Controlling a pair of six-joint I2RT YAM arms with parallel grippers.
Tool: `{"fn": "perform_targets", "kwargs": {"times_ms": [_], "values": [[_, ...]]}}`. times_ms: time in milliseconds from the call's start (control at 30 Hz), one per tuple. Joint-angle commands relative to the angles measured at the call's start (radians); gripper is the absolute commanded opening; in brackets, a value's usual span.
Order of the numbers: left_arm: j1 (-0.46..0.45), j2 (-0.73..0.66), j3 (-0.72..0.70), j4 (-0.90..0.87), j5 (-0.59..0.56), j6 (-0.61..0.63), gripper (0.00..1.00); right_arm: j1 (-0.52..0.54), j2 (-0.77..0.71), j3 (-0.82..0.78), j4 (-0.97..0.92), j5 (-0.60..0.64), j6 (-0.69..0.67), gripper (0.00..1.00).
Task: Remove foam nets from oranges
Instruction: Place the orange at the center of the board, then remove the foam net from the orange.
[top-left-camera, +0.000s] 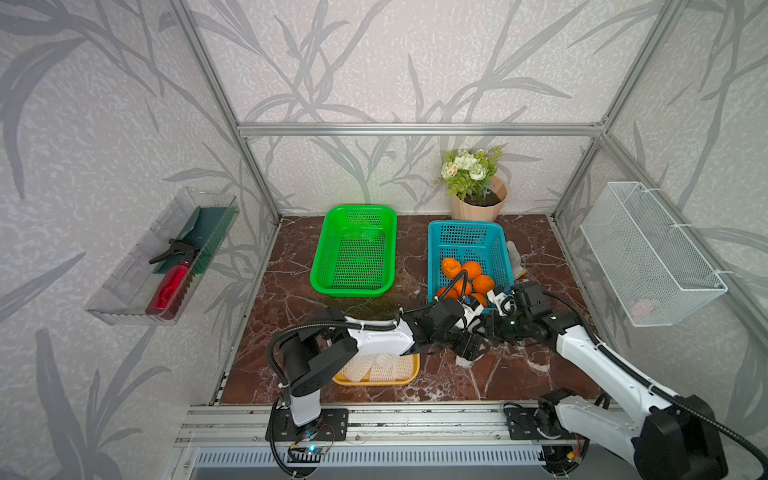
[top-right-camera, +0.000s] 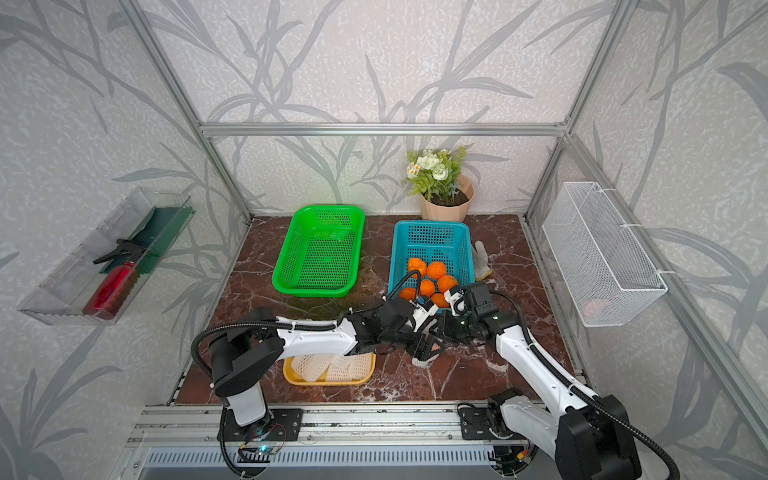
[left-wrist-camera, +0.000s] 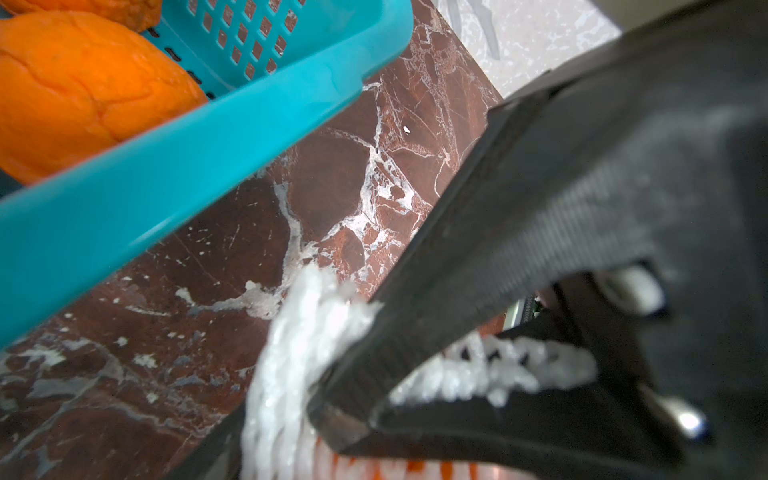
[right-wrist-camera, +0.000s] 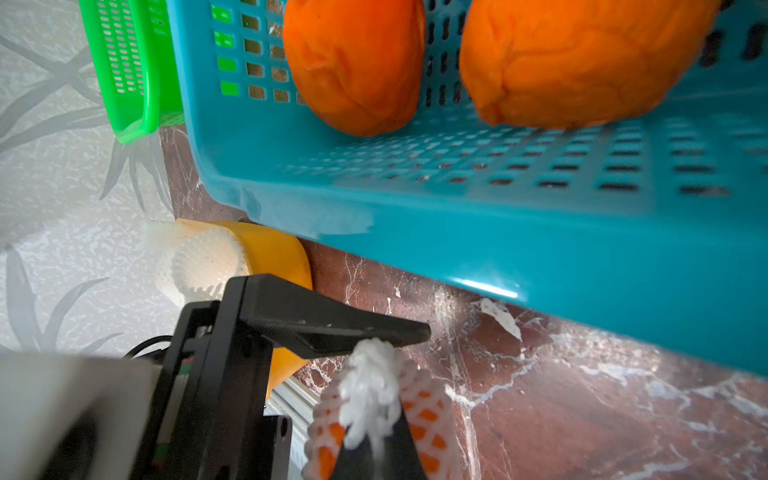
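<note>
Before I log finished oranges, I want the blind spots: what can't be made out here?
In both top views:
- Netted orange: the left arm and right arm almost hide it; only the end of its foam net shows.
- Loose nets in the yellow tray: left arm covers some, count unclear.
- Oranges in the blue basket: a cable hides the nearest.
- Pink thing in the wire basket: too small.
</note>
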Motion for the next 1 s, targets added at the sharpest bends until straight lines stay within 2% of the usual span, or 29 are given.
{"fn": "perform_targets", "kwargs": {"times_ms": [0,133,233,367,533,633,967], "values": [[0.027,-0.035,-0.022,0.07,-0.001,-0.023,0.72,0.016,-0.002,0.023,-0.028,-0.001,-0.025,0.0],[0.045,-0.025,-0.014,0.094,0.048,-0.034,0.54,0.024,-0.013,0.016,-0.004,-0.013,-0.019,0.0],[0.05,-0.018,-0.007,0.108,0.067,-0.039,0.44,0.025,-0.012,0.019,0.002,-0.026,-0.017,0.0],[0.055,-0.011,-0.002,0.121,0.088,-0.049,0.32,0.025,-0.007,0.025,0.009,-0.04,-0.012,0.13],[0.062,-0.031,-0.003,0.116,0.09,-0.04,0.28,0.025,-0.002,0.048,-0.022,-0.022,-0.034,0.38],[0.067,-0.037,-0.004,0.113,0.094,-0.039,0.28,0.023,-0.002,0.066,-0.041,-0.007,-0.042,0.48],[0.075,-0.045,-0.017,0.131,0.093,-0.04,0.28,0.019,0.018,0.074,-0.039,-0.012,-0.021,0.54]]}}
